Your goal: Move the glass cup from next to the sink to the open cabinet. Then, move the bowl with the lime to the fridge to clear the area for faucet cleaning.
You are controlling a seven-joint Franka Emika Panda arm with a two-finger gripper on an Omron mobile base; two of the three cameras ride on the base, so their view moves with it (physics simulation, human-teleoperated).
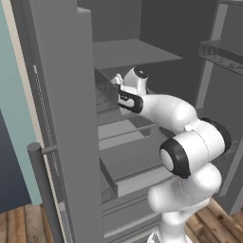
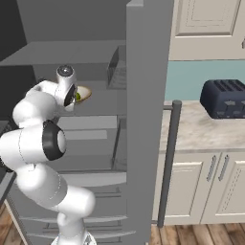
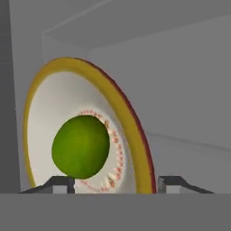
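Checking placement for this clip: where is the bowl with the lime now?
The bowl sits on a fridge shelf, the lime inside it, just beyond the open fingers.

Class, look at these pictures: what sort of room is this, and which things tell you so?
Most likely a home kitchen: an open fridge with grey shelves, a dark toaster on a counter over cream cabinets, and a bowl holding a lime.

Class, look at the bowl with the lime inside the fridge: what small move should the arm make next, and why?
Probably draw the tool straight back out of the fridge. In the hand view its tips stand apart on either side of the bowl, so it looks released, and the right base view shows the bowl, lime inside, resting on a shelf. A straight retreat should avoid nudging the rim.
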